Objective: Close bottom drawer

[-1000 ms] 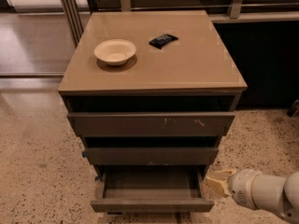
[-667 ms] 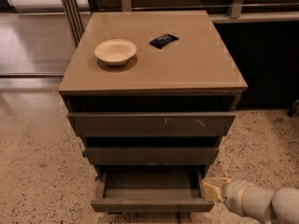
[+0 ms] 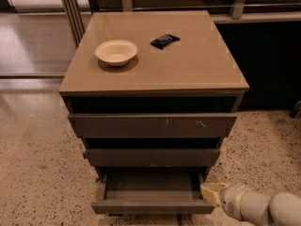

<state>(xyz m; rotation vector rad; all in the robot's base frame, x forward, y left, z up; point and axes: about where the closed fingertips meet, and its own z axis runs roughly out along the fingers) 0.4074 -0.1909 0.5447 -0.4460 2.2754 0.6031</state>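
Note:
The bottom drawer (image 3: 153,206) of the cabinet is pulled out, its shallow dark tray open and empty. Its plain grey-brown front sits at the lower edge of the camera view. My gripper (image 3: 210,192) comes in from the lower right on a white arm. Its pale tip lies at the drawer's right front corner, touching or just beside it. The mid drawer front (image 3: 153,157) and the top drawer front (image 3: 153,125) with pale scratch marks sit above, pushed further in.
The cabinet top (image 3: 197,65) carries a cream bowl (image 3: 116,52) and a small black packet (image 3: 164,40). Speckled floor surrounds the cabinet. A dark wall panel stands at the right and metal posts at the back left.
The arm has moved down, and the gripper tip has shifted a little lower along the drawer's right front corner. The drawer stays pulled out.

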